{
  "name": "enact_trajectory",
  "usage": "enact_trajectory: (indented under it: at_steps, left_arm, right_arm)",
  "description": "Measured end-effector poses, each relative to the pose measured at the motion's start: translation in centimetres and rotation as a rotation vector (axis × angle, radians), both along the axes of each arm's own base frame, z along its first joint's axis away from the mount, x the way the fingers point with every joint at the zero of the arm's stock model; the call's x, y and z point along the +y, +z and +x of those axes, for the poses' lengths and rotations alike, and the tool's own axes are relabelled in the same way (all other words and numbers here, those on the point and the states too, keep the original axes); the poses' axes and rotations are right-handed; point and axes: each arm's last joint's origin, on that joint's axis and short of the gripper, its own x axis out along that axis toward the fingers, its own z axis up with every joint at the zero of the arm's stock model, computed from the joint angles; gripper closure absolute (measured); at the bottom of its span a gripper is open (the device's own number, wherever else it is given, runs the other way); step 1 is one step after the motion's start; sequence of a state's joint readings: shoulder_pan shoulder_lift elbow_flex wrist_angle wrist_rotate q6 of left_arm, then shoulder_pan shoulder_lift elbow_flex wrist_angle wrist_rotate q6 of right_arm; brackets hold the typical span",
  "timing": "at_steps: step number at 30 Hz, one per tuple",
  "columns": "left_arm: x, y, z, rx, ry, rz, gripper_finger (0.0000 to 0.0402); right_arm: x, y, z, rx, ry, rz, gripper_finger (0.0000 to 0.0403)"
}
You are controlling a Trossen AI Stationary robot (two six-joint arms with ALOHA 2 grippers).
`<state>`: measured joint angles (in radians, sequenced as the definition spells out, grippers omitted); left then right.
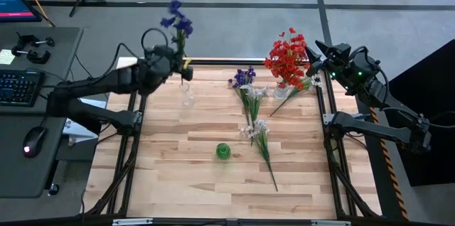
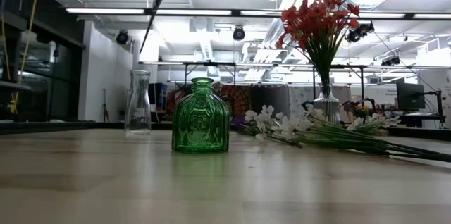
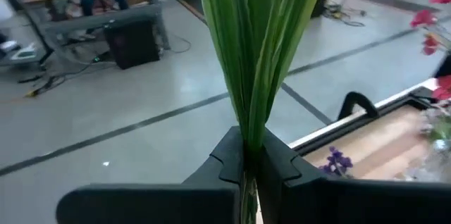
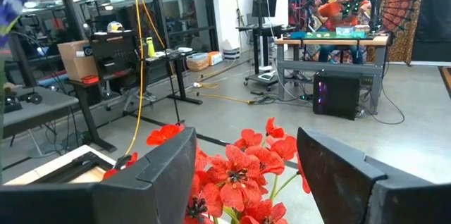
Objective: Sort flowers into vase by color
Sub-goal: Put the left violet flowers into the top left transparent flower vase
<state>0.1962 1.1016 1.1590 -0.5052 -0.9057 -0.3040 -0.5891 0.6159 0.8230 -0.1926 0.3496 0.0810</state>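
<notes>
My left gripper (image 1: 176,61) (image 3: 250,159) is high over the table's far-left part, shut on a purple-blue flower spray (image 1: 178,20). Its thin stem (image 2: 151,23) slants down above an empty clear vase (image 1: 187,97) (image 2: 138,103). My right gripper (image 1: 318,58) (image 4: 246,175) is open and hovers just right of the red flowers (image 1: 287,57) (image 2: 318,23), which stand with their stems in another clear vase (image 2: 326,104). A purple spray (image 1: 244,79) and white sprays (image 1: 256,131) (image 2: 282,124) lie flat on the table. My left gripper pinches the spray between its two fingers (image 3: 282,168) at the bundled green stem just below the leaves (image 3: 248,129). The long leaves fan out beyond the fingertips. The spray is lifted clear and tilted, with its blooms high toward the far edge and its stem end hanging below the gripper.
A squat green glass vase (image 1: 223,151) (image 2: 201,125) stands near the table's middle. A dark metal frame (image 1: 213,61) runs along the table's far edge and sides. Bare wood (image 1: 178,176) lies to the near left. A desk with keyboard and mouse (image 1: 21,87) sits beyond the left edge.
</notes>
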Motion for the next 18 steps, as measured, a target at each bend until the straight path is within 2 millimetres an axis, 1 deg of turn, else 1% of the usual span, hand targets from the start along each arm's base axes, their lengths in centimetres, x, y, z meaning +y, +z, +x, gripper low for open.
enact_trajectory:
  at_steps: [4, 9, 14, 18]
  left_arm:
    - [-1.4, -2.4, -1.4, -0.081, 0.072, 0.003, 0.0401]
    - [-1.9, -3.9, -1.4, -0.182, 0.074, 0.032, 0.0401]
    - [-1.9, -5.2, -1.4, -0.149, 0.106, 0.046, 0.0401]
    - [-1.9, -5.6, -1.5, -0.139, 0.137, 0.061, 0.0401]
  right_arm:
    - [0.0, 0.0, 0.0, 0.003, 0.000, 0.001, 0.0167]
    - [-0.1, 0.0, 0.0, -0.004, -0.025, 0.007, 0.0167]
    - [-0.1, -0.1, -0.1, -0.001, -0.026, 0.009, 0.0167]
    - [-0.1, -0.1, -0.1, -0.002, -0.026, 0.017, 0.0167]
